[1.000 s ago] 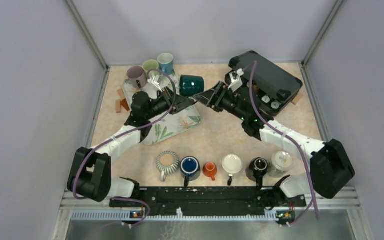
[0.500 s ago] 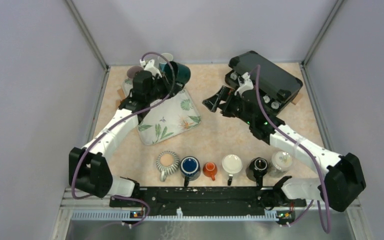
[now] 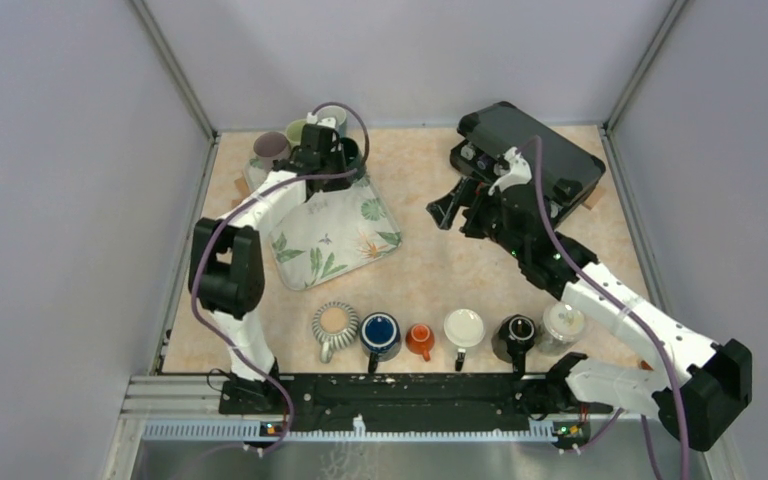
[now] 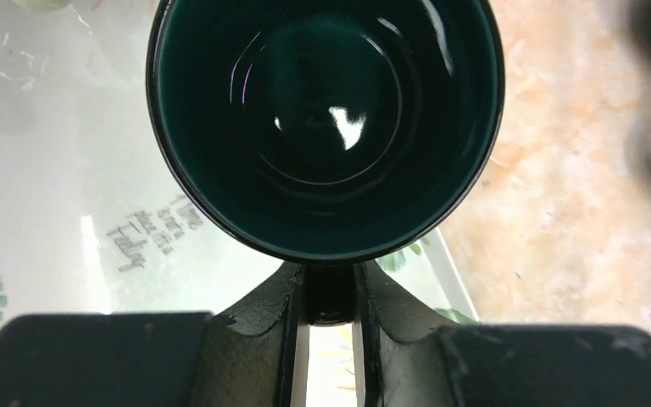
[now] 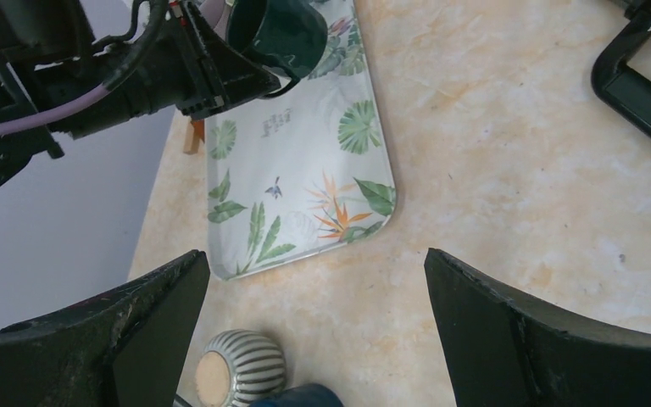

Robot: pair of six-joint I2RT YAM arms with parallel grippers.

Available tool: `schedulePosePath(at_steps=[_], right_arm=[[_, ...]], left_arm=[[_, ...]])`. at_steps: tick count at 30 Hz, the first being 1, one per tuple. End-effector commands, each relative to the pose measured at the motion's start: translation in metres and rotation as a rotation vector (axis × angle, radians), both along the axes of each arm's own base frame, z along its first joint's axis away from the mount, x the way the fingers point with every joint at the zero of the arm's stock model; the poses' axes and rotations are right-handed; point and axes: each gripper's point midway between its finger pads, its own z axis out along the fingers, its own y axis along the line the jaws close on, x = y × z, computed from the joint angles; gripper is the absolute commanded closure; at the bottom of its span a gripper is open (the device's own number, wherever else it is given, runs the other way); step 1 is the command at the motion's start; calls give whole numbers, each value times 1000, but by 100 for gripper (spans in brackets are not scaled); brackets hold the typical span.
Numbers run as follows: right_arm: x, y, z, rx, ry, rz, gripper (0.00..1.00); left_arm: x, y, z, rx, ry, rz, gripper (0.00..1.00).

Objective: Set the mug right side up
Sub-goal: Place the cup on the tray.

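Mug (image 4: 322, 127) over tray (image 3: 340, 240) far corner (in left claw (image 4: 331, 297)); case (image 3: 545, 150) far right; cup row (image 3: 420, 340) near edge

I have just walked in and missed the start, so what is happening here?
The left arm's fingers are shut on the handle of the dark green mug, holding it at the far end of the leaf-patterned tray, its mouth facing the wrist camera. The right arm's fingers are wide open and empty, beside the tray.

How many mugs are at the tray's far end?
4: purple mug, green mug, pale blue mug at its back corner; dark green mug in the left gripper. The arm may hide others.
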Motion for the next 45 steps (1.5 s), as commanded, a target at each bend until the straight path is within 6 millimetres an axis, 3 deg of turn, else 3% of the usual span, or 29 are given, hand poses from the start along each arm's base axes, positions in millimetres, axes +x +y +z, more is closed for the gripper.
schedulePosePath(at_steps=[1, 10, 18, 31, 35, 39, 45], right_arm=[[-3, -15, 31, -8, -69, -44, 1], [-12, -27, 42, -6, -104, -61, 1], [-14, -23, 42, -7, -97, -35, 1], [-17, -21, 42, -5, -94, -16, 1], [-17, -20, 42, -7, -90, -12, 1], [-18, -20, 42, -9, -90, -8, 1], [-18, -19, 39, -13, -84, -2, 1]], left_arm=[[46, 11, 42, 52, -132, 26, 100], [74, 28, 20, 107, -69, 53, 100], [85, 35, 2, 137, -39, 48, 100], [95, 35, -11, 145, -15, 43, 100], [96, 34, -17, 143, -5, 41, 91], [97, 34, -21, 142, 6, 43, 90], [96, 35, -24, 145, 12, 45, 80]])
